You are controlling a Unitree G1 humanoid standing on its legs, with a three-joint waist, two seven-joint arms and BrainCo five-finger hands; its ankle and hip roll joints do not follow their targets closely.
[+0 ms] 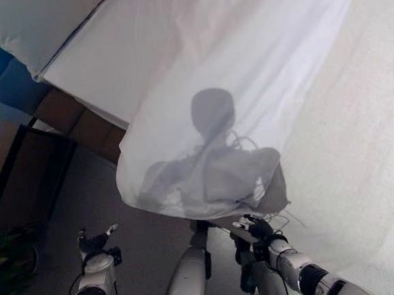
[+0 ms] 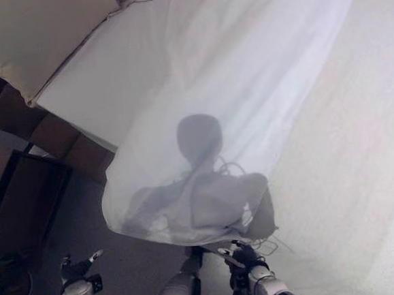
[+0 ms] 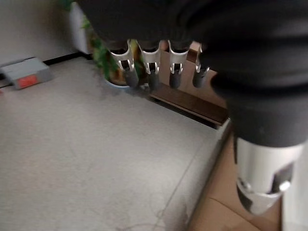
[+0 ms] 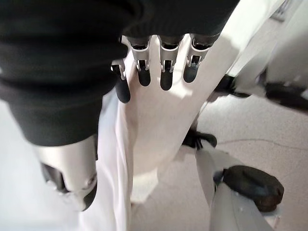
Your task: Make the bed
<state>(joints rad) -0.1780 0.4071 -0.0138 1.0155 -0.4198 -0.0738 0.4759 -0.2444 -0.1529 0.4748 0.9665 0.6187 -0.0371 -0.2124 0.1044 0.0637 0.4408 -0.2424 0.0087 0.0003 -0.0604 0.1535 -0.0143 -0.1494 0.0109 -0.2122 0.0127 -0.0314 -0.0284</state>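
A white sheet (image 1: 246, 82) lies across the bed, and its bunched hem hangs over the near edge of the mattress (image 1: 368, 148). A white pillow (image 1: 30, 24) sits at the far left corner. My right hand (image 1: 257, 230) is just under the hem's right end. In the right wrist view its fingers (image 4: 163, 72) are relaxed and straight, with a fold of the sheet (image 4: 159, 125) running past them and beside the thumb, not clasped. My left hand (image 1: 95, 246) hangs over the floor to the left, fingers (image 3: 154, 72) straight and holding nothing.
A dark wooden frame (image 1: 28, 174) stands on the grey floor to the left, with a green plant (image 1: 8, 258) by it. A brown padded panel runs along the bed's left end. A grey box with a red label (image 3: 26, 74) lies on the floor.
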